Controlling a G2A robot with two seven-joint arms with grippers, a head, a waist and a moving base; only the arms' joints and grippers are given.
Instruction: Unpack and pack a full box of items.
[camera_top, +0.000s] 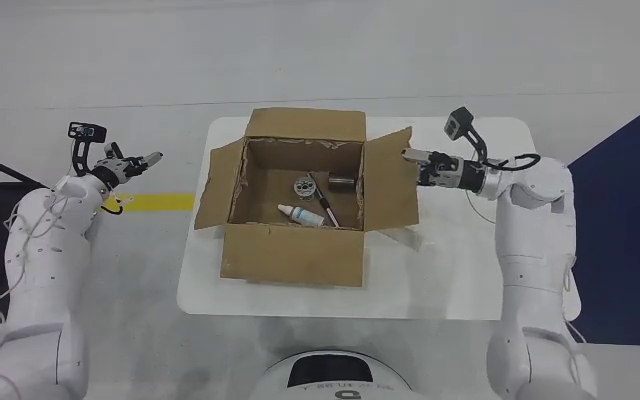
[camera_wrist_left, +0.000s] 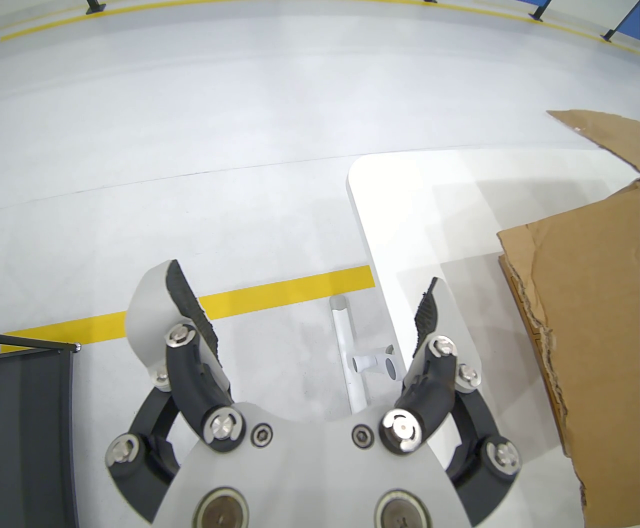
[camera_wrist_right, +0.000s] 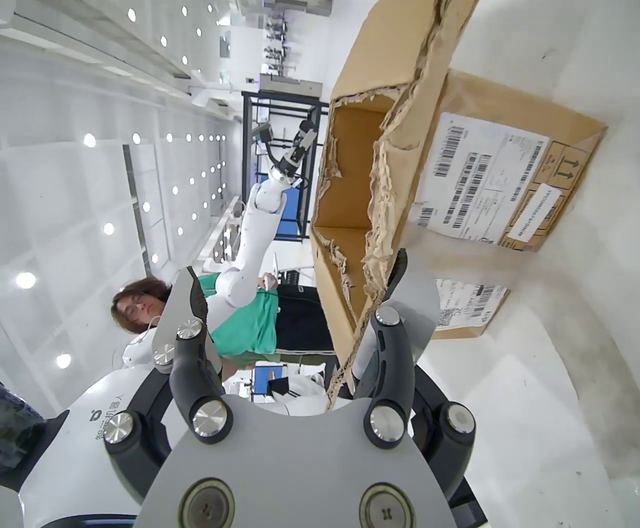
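- The box (camera_top: 292, 256): matt brown corrugated cardboard; the flap edges are torn and rough.
- The labels (camera_wrist_right: 480, 185) on its wall: smooth white paper.
- On my left gripper (camera_wrist_left: 302, 280): smooth pale metal finger plates, black rough-textured pads (camera_wrist_left: 191, 302), shiny metal screw heads.
- The table (camera_top: 450, 285): smooth, white, faintly glossy.
- The bottle (camera_top: 300, 214): white plastic.
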